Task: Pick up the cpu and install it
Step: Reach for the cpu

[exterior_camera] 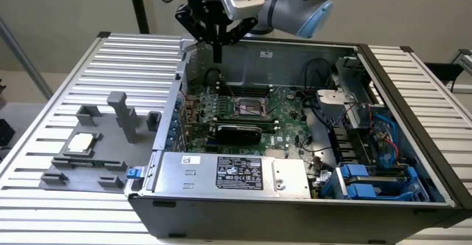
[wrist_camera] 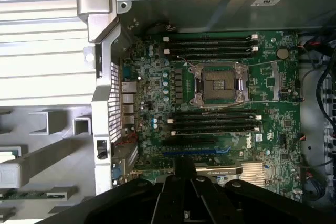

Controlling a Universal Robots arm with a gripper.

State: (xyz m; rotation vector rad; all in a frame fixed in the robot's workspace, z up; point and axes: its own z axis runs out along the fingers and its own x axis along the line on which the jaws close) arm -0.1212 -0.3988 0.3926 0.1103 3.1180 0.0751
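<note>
The black gripper (exterior_camera: 218, 57) on the grey and pale blue arm hangs above the far left corner of the open black computer case (exterior_camera: 413, 162), as the exterior view shows it. Its jaws are drawn together into one narrow dark tip with nothing between them. In the wrist view the gripper (wrist_camera: 185, 182) sits over the near edge of the green motherboard (wrist_camera: 152, 98).

The cpu (exterior_camera: 81, 141), a small flat square chip with a pale top, lies well apart from the gripper. It rests on the low grey plastic fixture (exterior_camera: 70, 165), on the ribbed aluminium table (exterior_camera: 44, 90) to the exterior view's left of the case.

Near the middle of the board is the square metal-framed processor socket (wrist_camera: 220, 85), its dark centre bare. Rows of black memory slots (wrist_camera: 210, 45) lie on two opposite sides of it. White "DELL" lettering (wrist_camera: 247, 141) is printed on the board, turned on its side, just beyond one row.

Along the near wall of the case lies the large silver power supply box (exterior_camera: 236, 173). It carries a black label (exterior_camera: 240, 173) with white print too small to read and a small white sticker (exterior_camera: 190, 159). Blue plastic drive carriers (exterior_camera: 368, 187) fill the near corner on the exterior view's right.
</note>
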